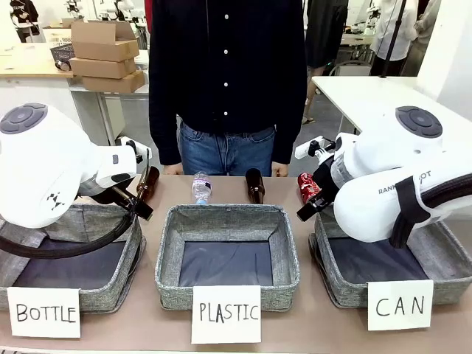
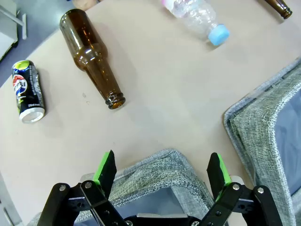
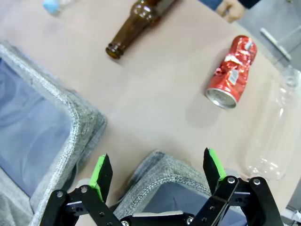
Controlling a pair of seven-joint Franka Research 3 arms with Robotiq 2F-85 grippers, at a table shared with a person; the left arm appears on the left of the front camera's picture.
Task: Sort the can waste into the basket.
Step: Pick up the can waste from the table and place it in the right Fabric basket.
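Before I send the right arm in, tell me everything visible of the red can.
The red can is a metal drink can, red with pale print and a silver top, its body crumpled. It lies on its side on the tan table beyond the CAN basket, silver end toward the basket. Only the table touches it; a clear plastic bottle lies beside it, apart. The right hand hangs open, short of it.

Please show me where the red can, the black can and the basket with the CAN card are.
red can (image 3: 232, 70): right wrist view, on its dented side.
black can (image 2: 28, 92): left wrist view, on its printed side.
CAN basket (image 1: 343, 286): front view, on its grey front wall, near the left corner.
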